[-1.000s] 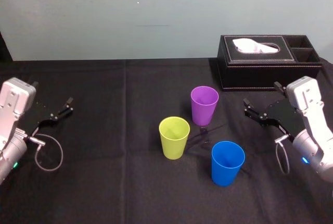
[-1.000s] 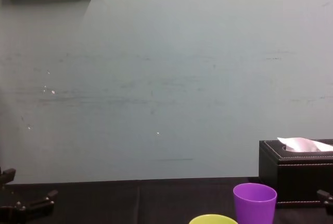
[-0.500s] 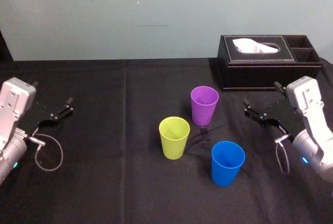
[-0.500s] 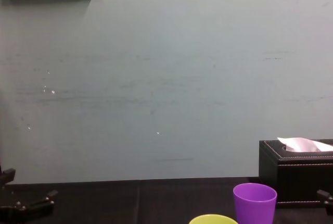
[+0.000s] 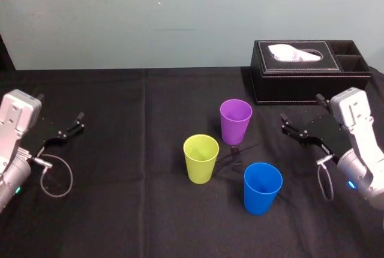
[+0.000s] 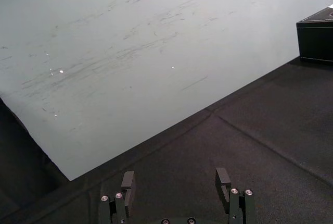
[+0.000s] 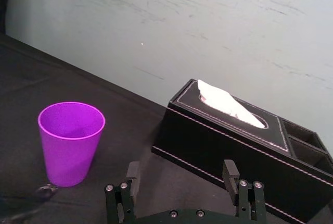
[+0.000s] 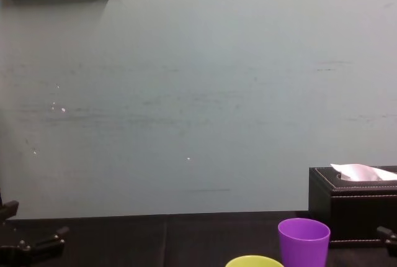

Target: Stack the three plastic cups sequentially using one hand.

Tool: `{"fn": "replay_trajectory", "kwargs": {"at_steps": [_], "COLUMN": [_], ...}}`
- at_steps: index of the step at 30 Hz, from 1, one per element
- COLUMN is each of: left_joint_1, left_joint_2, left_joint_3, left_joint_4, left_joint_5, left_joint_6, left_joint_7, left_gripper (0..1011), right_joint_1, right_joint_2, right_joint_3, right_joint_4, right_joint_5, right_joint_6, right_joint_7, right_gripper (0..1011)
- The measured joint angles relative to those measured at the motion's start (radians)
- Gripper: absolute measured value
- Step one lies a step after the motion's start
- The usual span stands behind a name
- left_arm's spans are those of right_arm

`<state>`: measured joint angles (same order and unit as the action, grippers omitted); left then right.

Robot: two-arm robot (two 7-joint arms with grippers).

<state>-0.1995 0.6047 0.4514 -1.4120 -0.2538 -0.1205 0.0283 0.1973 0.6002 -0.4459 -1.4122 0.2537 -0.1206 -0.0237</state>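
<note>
While both arms hang idle at the table's edges, the head view shows three cups standing upright and apart on the black tablecloth (image 5: pixel 120 210). The purple cup (image 5: pixel 235 121) is farthest back, the yellow-green cup (image 5: pixel 200 158) is nearer and to its left, and the blue cup (image 5: pixel 262 187) is nearest, to the right. A black tissue box (image 5: pixel 309 72) sits behind them on the right. The left gripper (image 5: pixel 60 106) hovers far left, well away from the cups, with its fingers spread. The right gripper (image 5: pixel 302 108) hovers right of the purple cup, its fingers also spread and empty.

From the left wrist, the two fingers stand apart over bare cloth.

From the right wrist, the fingers stand apart, with the purple cup and the tissue box ahead of them.

From the chest, the purple cup stands before the tissue box, the yellow-green cup's rim just beside it.
</note>
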Motion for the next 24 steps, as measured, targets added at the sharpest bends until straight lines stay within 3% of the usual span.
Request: {"fn": "replay_trajectory", "kwargs": {"at_steps": [9,24], "left_joint_1": [0.000,0.000], "left_joint_2": [0.000,0.000], "left_joint_3": [0.000,0.000], "left_joint_4": [0.000,0.000], "left_joint_5": [0.000,0.000], "left_joint_6": [0.000,0.000], "left_joint_7": [0.000,0.000], "left_gripper": [1010,1010], "right_joint_1": [-0.035,-0.182], "right_joint_2": [-0.003,0.085], "right_joint_3": [0.050,0.171], "right_joint_4": [-0.030,-0.193], "right_joint_5": [0.048,0.194], "right_joint_6": [-0.008,-0.027], "right_joint_7": [0.055,0.206], "right_gripper": [1004,1004]}}
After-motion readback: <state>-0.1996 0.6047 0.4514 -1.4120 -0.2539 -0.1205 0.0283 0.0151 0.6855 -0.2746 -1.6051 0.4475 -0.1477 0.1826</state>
